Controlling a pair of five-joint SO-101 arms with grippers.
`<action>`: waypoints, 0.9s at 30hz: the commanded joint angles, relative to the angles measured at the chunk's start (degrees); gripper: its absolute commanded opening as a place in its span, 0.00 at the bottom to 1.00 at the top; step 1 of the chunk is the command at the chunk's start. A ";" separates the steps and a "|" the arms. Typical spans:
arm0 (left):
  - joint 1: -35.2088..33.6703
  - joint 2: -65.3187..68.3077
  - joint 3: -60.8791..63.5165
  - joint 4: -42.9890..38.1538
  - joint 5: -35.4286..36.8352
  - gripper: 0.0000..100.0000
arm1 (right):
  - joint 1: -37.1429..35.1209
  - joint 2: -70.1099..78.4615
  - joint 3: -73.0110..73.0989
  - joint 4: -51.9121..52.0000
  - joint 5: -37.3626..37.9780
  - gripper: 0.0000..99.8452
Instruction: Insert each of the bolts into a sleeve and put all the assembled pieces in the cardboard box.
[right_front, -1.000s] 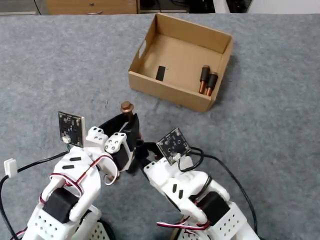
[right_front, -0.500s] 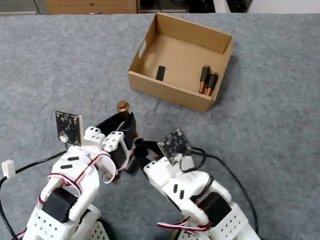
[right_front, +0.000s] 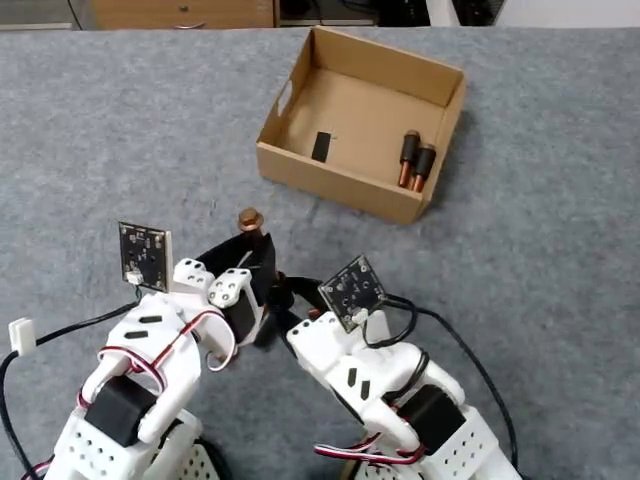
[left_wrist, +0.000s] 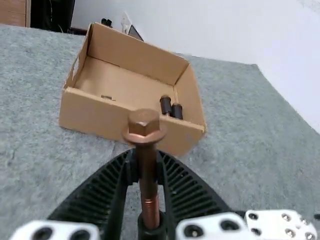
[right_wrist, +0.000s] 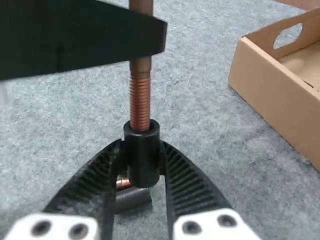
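Observation:
My left gripper (left_wrist: 145, 157) is shut on a copper bolt (left_wrist: 144, 150), held with its hex head (right_front: 250, 218) toward the cardboard box (right_front: 290, 160). My right gripper (right_wrist: 142, 150) is shut on a black sleeve (right_wrist: 142, 157) just below it. The bolt's threaded end (right_wrist: 139, 105) stands in the sleeve's mouth. In the high view the left gripper (right_front: 255, 252) and right gripper (right_front: 284, 293) meet in front of the box. Two assembled pieces (right_front: 415, 160) lie in the box's right corner.
A small black item (right_front: 321, 146) lies on the box floor. On the carpet under my right gripper rests another dark sleeve with a copper end (right_wrist: 131, 194). Grey carpet (right_front: 540, 250) lies open to the right of the arms. The box wall (right_wrist: 280, 95) is close by.
The bolt head shifted slightly left, then back and a little nearer the arms. The right gripper edged up with the sleeve toward the bolt's threaded end.

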 joint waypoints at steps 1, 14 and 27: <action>0.79 -0.66 -2.37 1.23 0.18 0.02 | -0.57 -9.63 -3.21 -1.14 3.69 0.00; 0.79 -0.75 -2.55 5.19 0.18 0.02 | -0.40 -9.63 -3.12 -1.14 5.71 0.00; 0.97 -0.22 -3.96 8.97 -0.26 0.02 | -0.31 -9.54 -2.86 -0.62 5.71 0.00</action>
